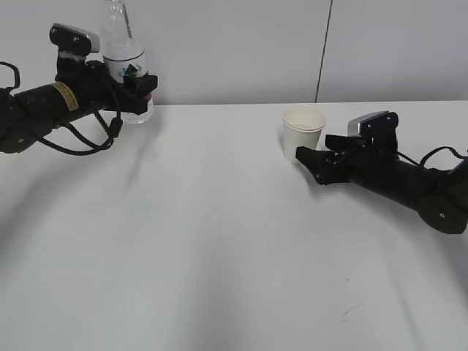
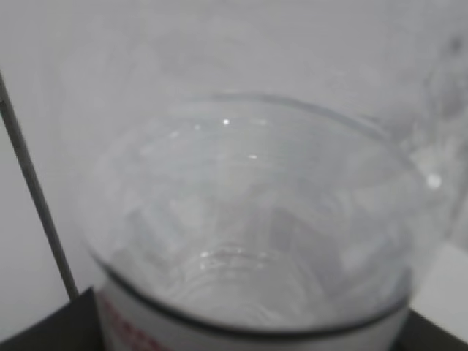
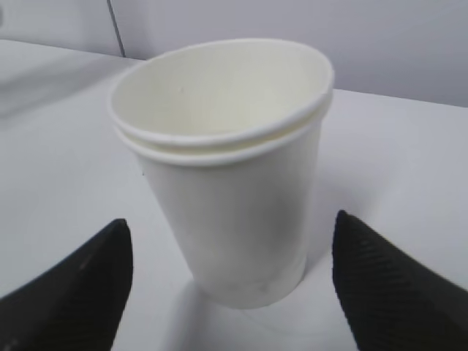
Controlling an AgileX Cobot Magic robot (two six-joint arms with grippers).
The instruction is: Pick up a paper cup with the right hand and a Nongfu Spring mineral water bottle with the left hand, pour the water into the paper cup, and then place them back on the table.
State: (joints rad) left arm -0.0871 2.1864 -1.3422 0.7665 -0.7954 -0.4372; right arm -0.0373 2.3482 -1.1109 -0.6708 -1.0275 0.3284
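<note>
The Nongfu Spring bottle (image 1: 121, 36) is upright at the table's far left, with its red-and-white label inside my left gripper (image 1: 139, 86), which is shut on it. I cannot tell whether its base touches the table. In the left wrist view the blurred clear bottle (image 2: 248, 219) fills the frame. The paper cup (image 1: 303, 130) stands on the table (image 1: 219, 219) right of centre and shows a double rim. My right gripper (image 1: 316, 151) is open at the cup's base. In the right wrist view the cup (image 3: 234, 190) stands between the two fingertips (image 3: 95, 278) without touching them.
A grey wall with a dark vertical seam (image 1: 322, 51) runs behind the table's back edge. A faint scuff mark (image 1: 351, 313) lies on the table near the front right. The left arm's cable (image 1: 88, 142) hangs loose by the bottle.
</note>
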